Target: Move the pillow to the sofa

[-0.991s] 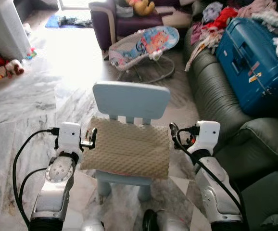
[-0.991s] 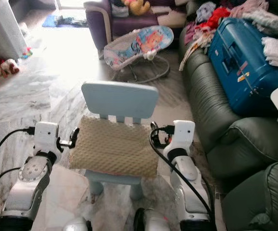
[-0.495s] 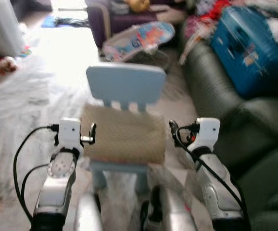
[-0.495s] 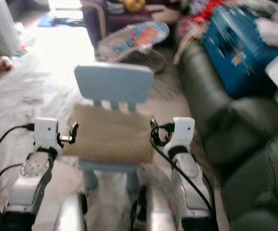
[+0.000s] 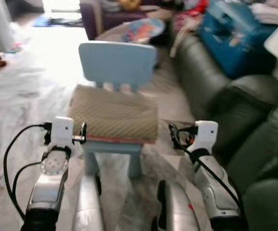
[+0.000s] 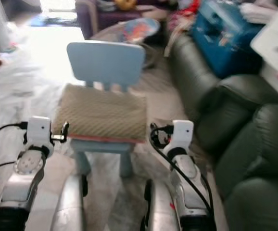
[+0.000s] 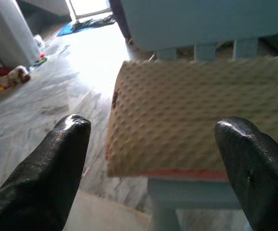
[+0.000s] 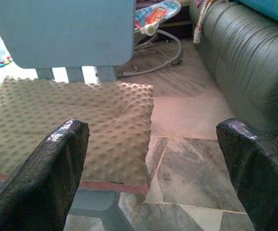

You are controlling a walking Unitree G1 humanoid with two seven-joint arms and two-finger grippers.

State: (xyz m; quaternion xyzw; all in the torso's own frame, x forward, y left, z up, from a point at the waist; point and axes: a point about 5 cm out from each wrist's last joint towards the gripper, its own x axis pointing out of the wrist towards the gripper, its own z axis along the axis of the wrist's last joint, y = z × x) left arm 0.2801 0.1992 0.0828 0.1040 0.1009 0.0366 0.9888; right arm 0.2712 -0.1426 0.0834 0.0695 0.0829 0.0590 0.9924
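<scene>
The beige dimpled pillow [image 5: 114, 115] lies flat on the seat of a small light-blue chair [image 5: 117, 62], and its front edge hangs a little over the seat. The left gripper [image 7: 151, 163] is before the pillow's left corner with jaws wide open, holding nothing. The right gripper [image 8: 148, 168] is before the right corner, also wide open and empty. The dark green sofa [image 5: 216, 101] stands just to the right of the chair, with a blue suitcase [image 5: 230, 33] on it.
</scene>
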